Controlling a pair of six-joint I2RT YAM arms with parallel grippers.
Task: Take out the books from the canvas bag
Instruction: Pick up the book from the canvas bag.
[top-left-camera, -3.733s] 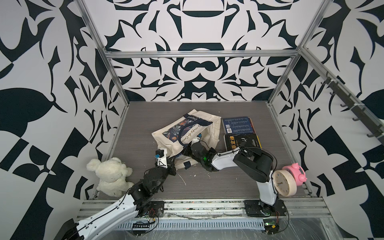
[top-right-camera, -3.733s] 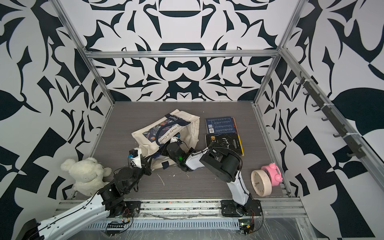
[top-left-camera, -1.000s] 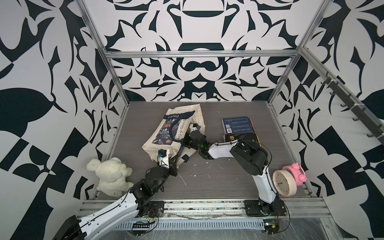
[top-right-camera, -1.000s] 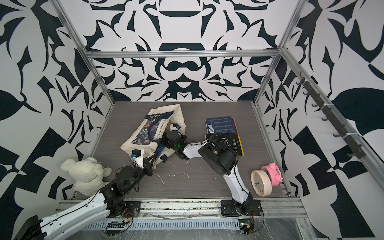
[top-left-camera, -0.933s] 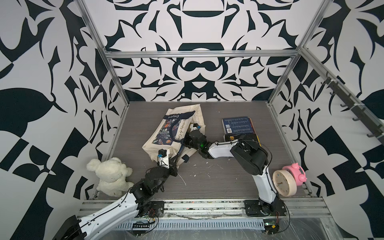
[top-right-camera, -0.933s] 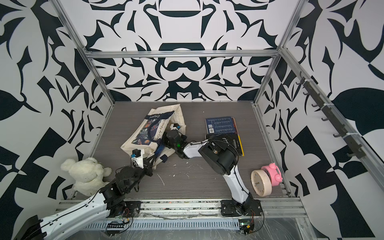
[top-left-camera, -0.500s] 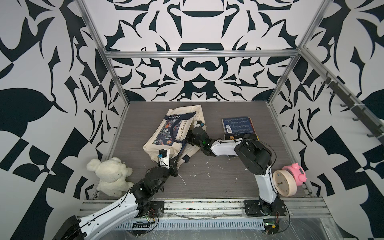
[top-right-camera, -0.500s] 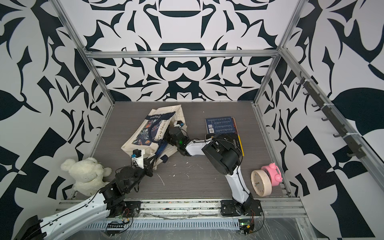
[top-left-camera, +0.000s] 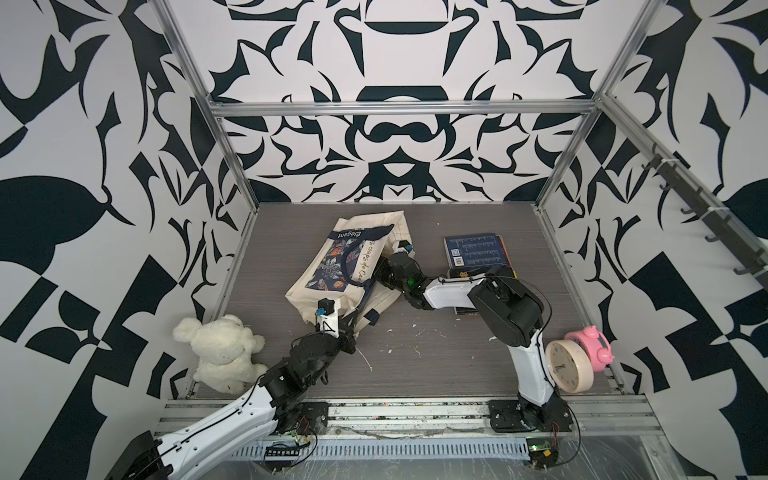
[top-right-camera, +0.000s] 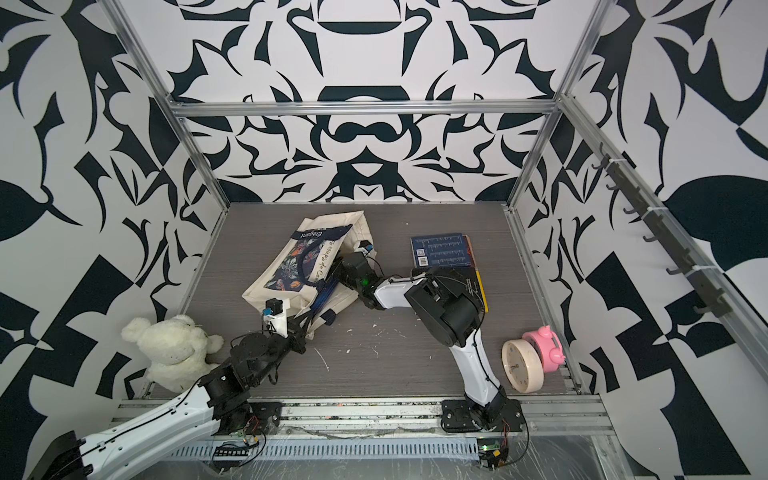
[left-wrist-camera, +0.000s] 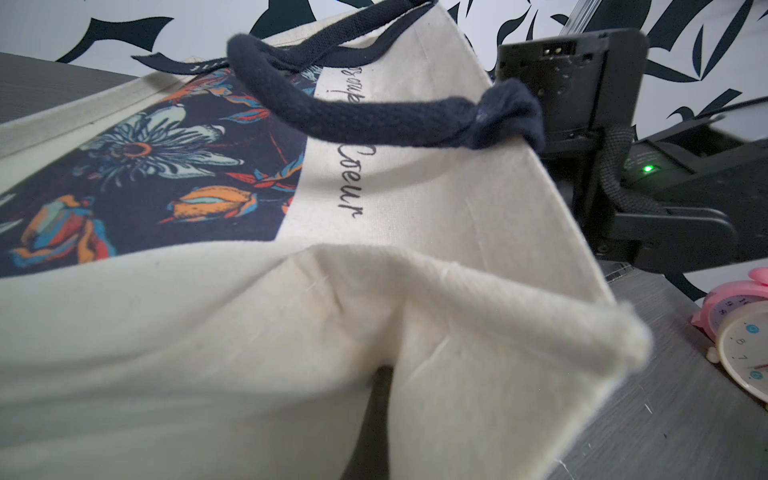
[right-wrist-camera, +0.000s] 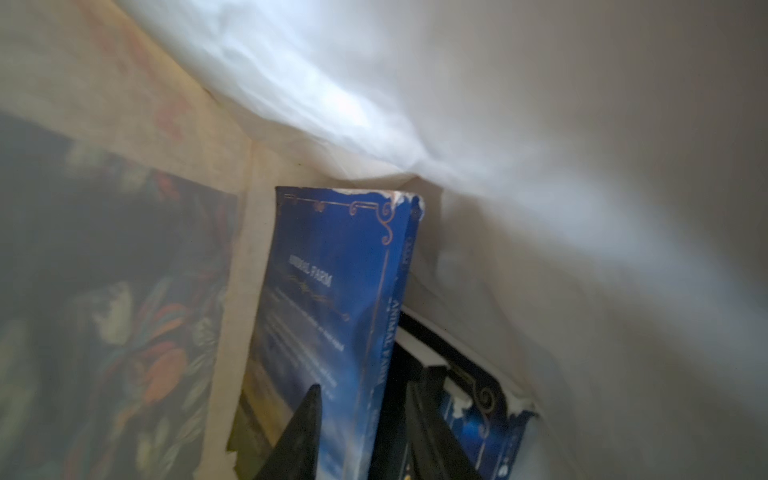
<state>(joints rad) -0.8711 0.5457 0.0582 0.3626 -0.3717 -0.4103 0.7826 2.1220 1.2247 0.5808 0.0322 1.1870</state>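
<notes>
The cream canvas bag (top-left-camera: 349, 266) (top-right-camera: 291, 266) lies on its side, floral print up, mouth facing right. My left gripper (top-left-camera: 349, 322) is shut on the bag's near corner; in the left wrist view the fabric (left-wrist-camera: 291, 332) covers the jaws. My right gripper (top-left-camera: 380, 272) reaches inside the mouth. In the right wrist view it (right-wrist-camera: 365, 386) stands open astride a blue book (right-wrist-camera: 332, 291), one finger on the cover, the other past the spine. A second dark blue book (right-wrist-camera: 490, 419) lies behind. Two more books (top-left-camera: 476, 249) lie on the table to the right, one partly under my right arm.
A white plush bear (top-left-camera: 220, 353) sits at the front left corner. A cream clock (top-left-camera: 567, 365) and a pink clock (top-left-camera: 596, 343) stand at the front right. White crumbs dot the table's front. Metal frame posts and patterned walls close in three sides.
My right gripper has moved slightly toward the back at the bag's mouth, its forearm swinging right, and its jaws have widened a little. The left gripper keeps its hold.
</notes>
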